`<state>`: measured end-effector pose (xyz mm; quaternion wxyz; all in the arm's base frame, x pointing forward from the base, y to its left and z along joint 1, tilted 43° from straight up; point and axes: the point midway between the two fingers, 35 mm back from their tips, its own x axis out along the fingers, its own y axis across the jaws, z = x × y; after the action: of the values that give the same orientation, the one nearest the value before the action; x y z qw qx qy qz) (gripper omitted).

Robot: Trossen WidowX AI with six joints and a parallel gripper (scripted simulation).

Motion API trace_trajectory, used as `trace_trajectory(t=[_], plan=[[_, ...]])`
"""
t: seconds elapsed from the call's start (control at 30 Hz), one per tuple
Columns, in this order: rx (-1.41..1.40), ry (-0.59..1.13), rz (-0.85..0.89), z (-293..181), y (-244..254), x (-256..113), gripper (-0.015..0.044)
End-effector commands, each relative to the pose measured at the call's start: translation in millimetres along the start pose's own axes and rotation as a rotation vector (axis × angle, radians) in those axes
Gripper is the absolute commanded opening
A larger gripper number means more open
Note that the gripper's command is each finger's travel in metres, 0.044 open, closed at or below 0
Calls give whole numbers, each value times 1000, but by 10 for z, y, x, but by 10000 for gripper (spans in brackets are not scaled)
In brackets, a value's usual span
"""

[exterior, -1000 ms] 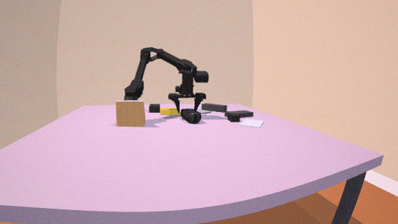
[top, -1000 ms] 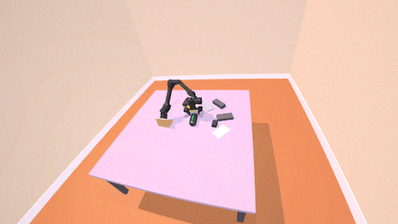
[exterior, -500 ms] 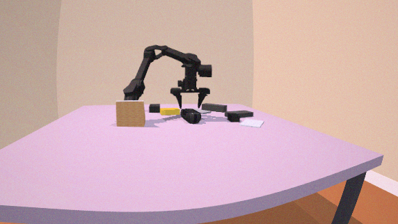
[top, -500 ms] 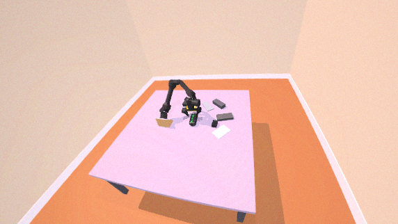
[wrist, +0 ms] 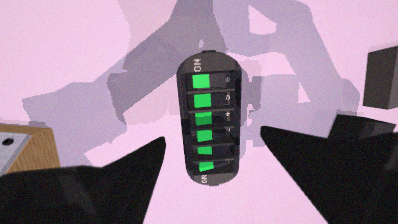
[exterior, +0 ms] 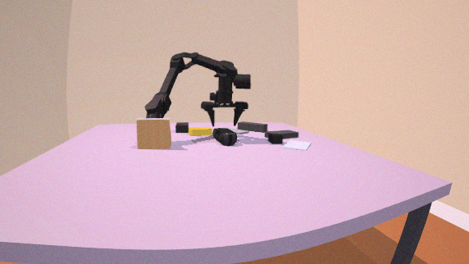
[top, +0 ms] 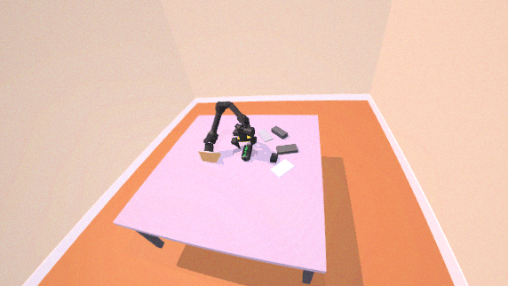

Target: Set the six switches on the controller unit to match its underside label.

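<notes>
The dark grey controller unit (top: pixel 246 152) (exterior: pixel 225 137) (wrist: pixel 212 179) sits on the bench with its numbered rocker row facing up. In the wrist view all the green ends are on the left, the side marked ON. The green of rocker 4 looks darker than its neighbours; I cannot tell surely which ends are pressed down. The label on the underside is hidden. My gripper (top: pixel 245 144) (exterior: pixel 224 125) (wrist: pixel 213 135) is open and empty, pointing down above the unit. In the wrist view its fingers are on either side of the unit, apart from it.
A wooden block (top: pixel 210 156) (exterior: pixel 153 134) (wrist: pixel 46 150) stands left. A yellow block (exterior: pixel 200 131) and a black block (exterior: pixel 182 127) lie behind. Right are two dark grey blocks (top: pixel 280 131) (top: pixel 287 148), a small black block (top: pixel 273 157) (exterior: pixel 275 138) and a white plate (top: pixel 282 168) (exterior: pixel 298 145).
</notes>
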<state>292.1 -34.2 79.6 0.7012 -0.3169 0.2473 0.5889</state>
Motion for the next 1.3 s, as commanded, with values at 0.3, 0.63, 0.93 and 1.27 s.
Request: trace_trajectory(t=[0.3, 0.63, 0.93, 1.27], plan=[[0, 2, 0, 6, -2, -501, 440], [0, 2, 0, 5, -4, -501, 282], [0, 2, 0, 5, -4, -501, 46], [0, 2, 0, 5, -4, -501, 0]])
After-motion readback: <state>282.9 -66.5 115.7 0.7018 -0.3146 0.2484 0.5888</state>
